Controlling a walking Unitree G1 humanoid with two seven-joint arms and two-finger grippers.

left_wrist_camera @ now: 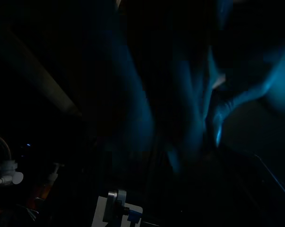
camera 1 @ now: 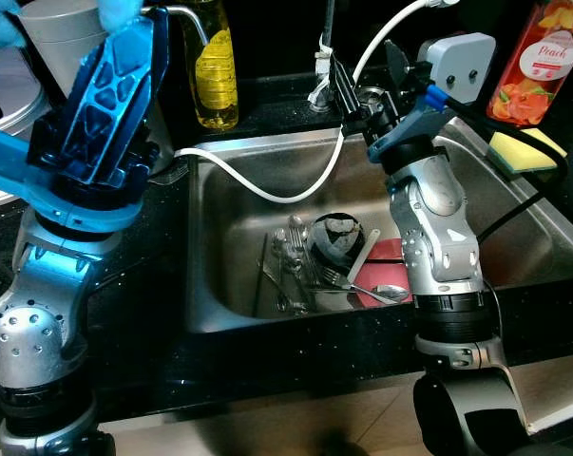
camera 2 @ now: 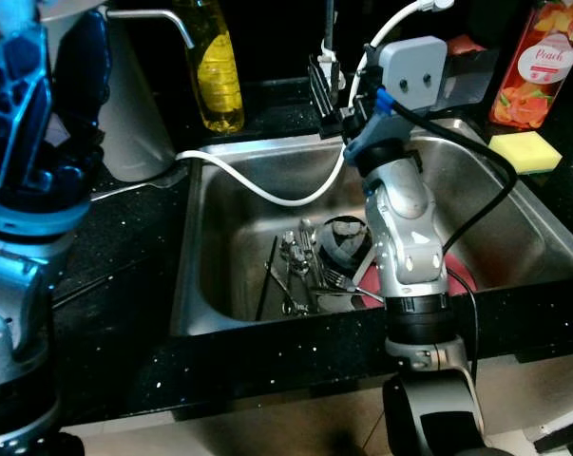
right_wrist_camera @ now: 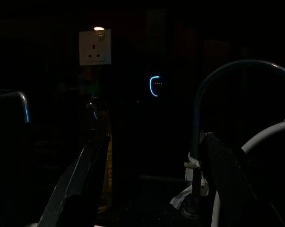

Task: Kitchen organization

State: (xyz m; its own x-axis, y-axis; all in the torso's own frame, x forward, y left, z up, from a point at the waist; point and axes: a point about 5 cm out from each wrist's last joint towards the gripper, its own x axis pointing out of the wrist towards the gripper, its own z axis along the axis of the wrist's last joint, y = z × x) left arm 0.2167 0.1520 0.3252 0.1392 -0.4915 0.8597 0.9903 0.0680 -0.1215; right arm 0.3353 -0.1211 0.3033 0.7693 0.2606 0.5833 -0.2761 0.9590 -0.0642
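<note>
The steel sink (camera 1: 219, 237) holds several pieces of cutlery (camera 1: 291, 261), a dark bowl (camera 1: 338, 237), a red plate (camera 1: 386, 275) and a spoon (camera 1: 391, 292). My right gripper (camera 1: 370, 76) is raised over the sink's back edge beside the faucet (right_wrist_camera: 199, 118). It is open, and its two black fingers (right_wrist_camera: 81, 179) stand wide apart with nothing between them. My left gripper (camera 1: 105, 95), with blue fingers, is lifted at the far left against a pale grey container (camera 2: 139, 114). The left wrist view is too dark to read.
A yellow dish-soap bottle (camera 1: 215, 66) stands behind the sink's left corner. A white hose (camera 1: 267, 185) drapes into the basin. A yellow sponge (camera 1: 519, 152) and a peach-labelled bottle (camera 1: 543, 57) sit at the right. A wall socket (right_wrist_camera: 95, 46) is behind. Black counter (camera 1: 153, 313) surrounds the sink.
</note>
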